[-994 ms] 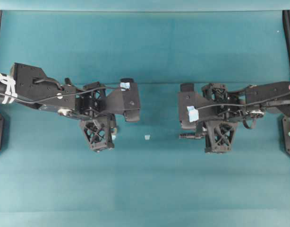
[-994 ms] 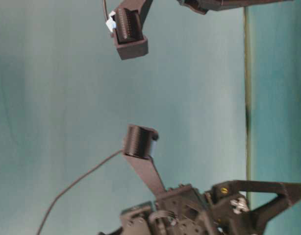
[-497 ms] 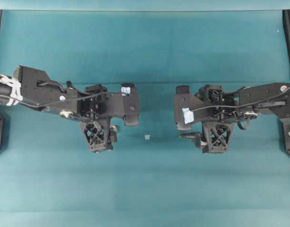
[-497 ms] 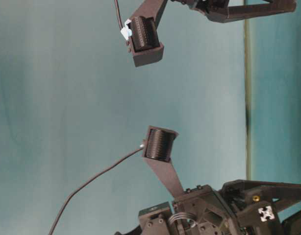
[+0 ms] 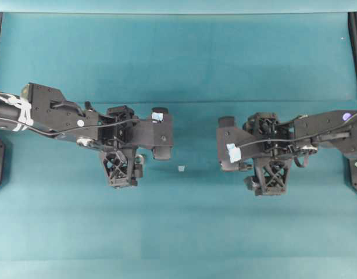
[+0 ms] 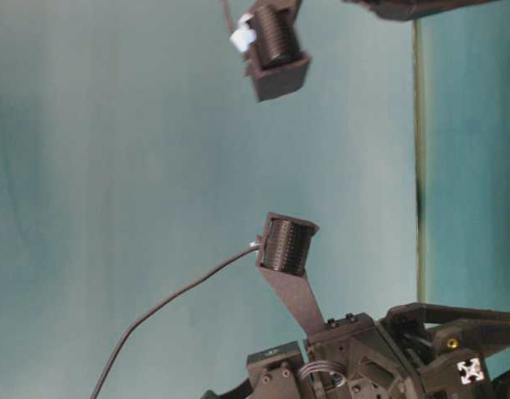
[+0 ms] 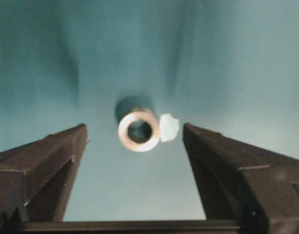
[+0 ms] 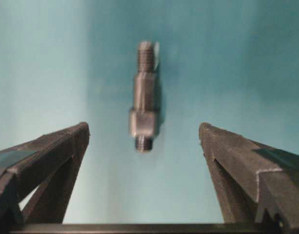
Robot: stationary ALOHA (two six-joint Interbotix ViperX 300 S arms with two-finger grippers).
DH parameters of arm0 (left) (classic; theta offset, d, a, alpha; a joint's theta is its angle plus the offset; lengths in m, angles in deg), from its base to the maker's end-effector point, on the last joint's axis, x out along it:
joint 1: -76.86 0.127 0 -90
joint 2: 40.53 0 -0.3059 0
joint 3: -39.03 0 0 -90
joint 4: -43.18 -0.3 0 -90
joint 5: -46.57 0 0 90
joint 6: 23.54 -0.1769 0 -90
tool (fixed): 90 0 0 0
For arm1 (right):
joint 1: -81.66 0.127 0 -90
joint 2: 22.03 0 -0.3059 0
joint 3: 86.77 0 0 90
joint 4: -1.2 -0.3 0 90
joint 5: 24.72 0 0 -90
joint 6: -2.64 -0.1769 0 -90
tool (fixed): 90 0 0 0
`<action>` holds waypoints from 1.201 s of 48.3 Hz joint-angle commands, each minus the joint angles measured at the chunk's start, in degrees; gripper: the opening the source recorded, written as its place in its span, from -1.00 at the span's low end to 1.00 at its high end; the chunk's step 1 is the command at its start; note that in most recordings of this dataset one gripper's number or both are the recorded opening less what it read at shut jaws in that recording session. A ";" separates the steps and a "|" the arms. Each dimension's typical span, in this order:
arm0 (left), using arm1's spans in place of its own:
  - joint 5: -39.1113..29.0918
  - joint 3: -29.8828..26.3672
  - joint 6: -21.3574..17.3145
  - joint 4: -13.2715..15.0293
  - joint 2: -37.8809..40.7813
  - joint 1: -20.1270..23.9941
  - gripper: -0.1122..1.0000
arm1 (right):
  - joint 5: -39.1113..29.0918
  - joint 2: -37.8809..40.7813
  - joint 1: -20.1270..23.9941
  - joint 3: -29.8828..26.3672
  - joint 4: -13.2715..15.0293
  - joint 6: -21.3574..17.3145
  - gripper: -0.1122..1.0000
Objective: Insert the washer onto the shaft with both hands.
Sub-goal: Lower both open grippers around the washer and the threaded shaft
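In the left wrist view the washer (image 7: pixel 138 130), a pale metal ring with a dark hole, lies flat on the teal table. My left gripper (image 7: pixel 135 127) hangs over it, open, its fingers wide to either side and not touching it. The shaft (image 8: pixel 144 97), a stepped grey rod with threaded ends, lies lengthwise in the right wrist view. It rests on the table between the spread fingers of my right gripper (image 8: pixel 143 126), which is open and clear of it. Seen from overhead, the left gripper (image 5: pixel 139 157) and right gripper (image 5: pixel 248 165) point down and mostly hide both parts.
A pale blue tape scrap (image 7: pixel 169 127) lies right beside the washer. Another small tape square (image 5: pixel 181 168) sits on the teal table (image 5: pixel 178 232) between the two grippers. Dark frame posts (image 5: pixel 356 52) stand at the table's side edges.
Both grippers have gone from nearly shut to wide open. The right gripper has shifted slightly down the image and now covers the shaft in the overhead view.
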 commanded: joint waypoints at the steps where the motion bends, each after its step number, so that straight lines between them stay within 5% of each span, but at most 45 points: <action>1: 0.35 -0.35 -0.44 -0.26 -0.09 -0.26 0.80 | 0.70 0.09 0.18 0.00 0.09 -0.18 0.82; 58: 2.64 0.62 -1.05 -0.26 2.55 -0.62 0.79 | 5.62 4.22 -0.35 1.32 0.09 0.09 0.81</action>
